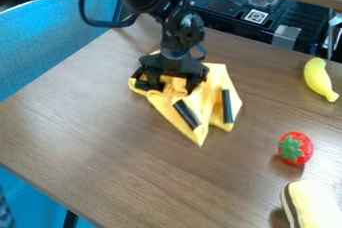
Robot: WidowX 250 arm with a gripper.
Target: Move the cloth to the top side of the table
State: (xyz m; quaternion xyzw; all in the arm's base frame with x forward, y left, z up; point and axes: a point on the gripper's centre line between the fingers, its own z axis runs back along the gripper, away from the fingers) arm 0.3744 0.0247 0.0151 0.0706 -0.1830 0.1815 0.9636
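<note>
Yellow cloth (208, 103) crumpled under the black gripper (175, 89), in the upper middle of the table (120, 147).

The cloth is soft and matte, gathered into loose folds, with one corner drawn to a point toward the lower part of the table; two short, straight dark strips (187, 114) lie across its folds. The tabletop is smooth, brown and wood-grained. The gripper points down, its hard black fingers spread well apart and touching the cloth, with a raised fold showing between them. Whether they have any hold on that fold, I cannot tell. To the right sit a glossy red strawberry (304, 151) and a smooth, curved banana (319, 78).
</note>
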